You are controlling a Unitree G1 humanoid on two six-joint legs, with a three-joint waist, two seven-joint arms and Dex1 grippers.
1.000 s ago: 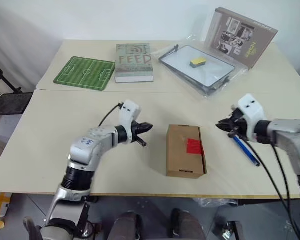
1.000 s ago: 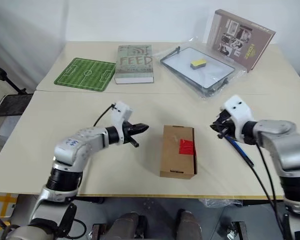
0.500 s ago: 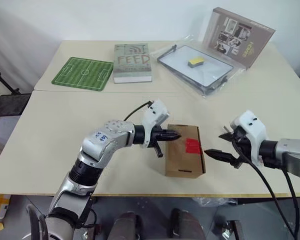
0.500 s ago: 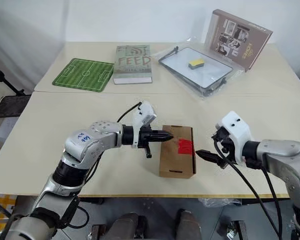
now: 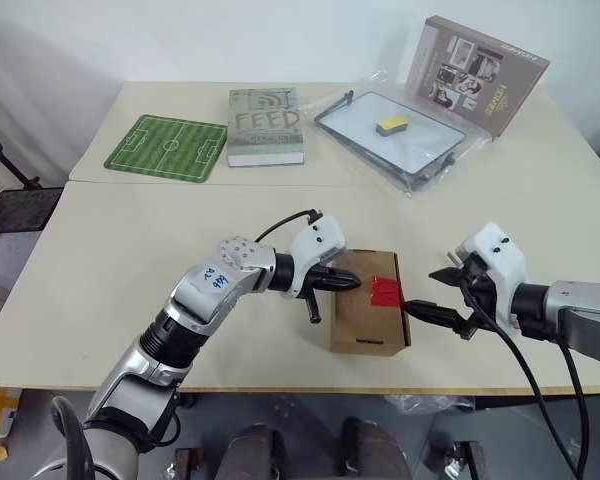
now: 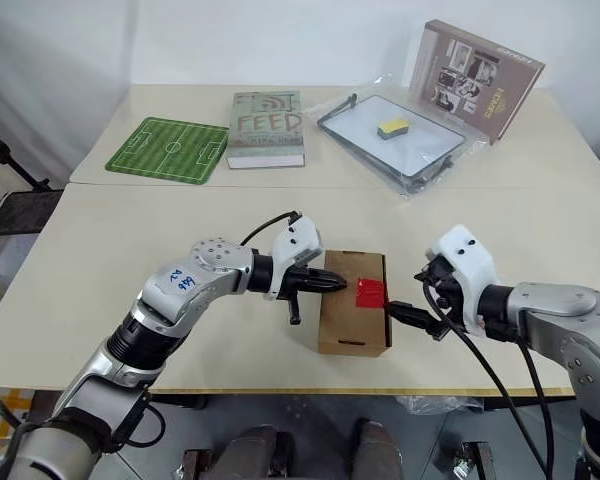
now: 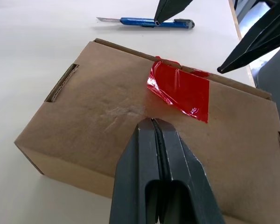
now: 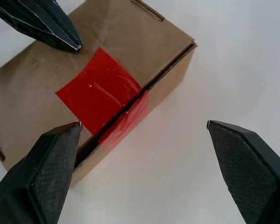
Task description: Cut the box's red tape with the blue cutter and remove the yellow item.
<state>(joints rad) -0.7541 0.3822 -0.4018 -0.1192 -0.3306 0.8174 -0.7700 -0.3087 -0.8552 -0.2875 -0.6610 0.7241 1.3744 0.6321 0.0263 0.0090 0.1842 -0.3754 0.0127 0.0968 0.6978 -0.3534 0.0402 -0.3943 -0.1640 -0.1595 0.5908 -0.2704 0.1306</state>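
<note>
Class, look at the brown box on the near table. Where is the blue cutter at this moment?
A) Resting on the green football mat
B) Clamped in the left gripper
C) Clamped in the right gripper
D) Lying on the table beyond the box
D: the left wrist view shows the blue cutter lying flat on the table past the box, with no fingers closed on it.

Box (image 5: pixel 365 305) plain brown cardboard w/ glossy bright red tape (image 5: pixel 385 291); cutter (image 7: pixel 144 21) blue w/ dark end. Both grippers' fingers (image 8: pixel 46 163) black, wrist housings white. Behind: green mat (image 5: pixel 168 148) w/ white pitch lines, grey-green "FEED" book (image 5: pixel 266 124), yellow item (image 5: pixel 391 125) on grey-framed white board, grey-brown picture box (image 5: pixel 475 72).
</note>
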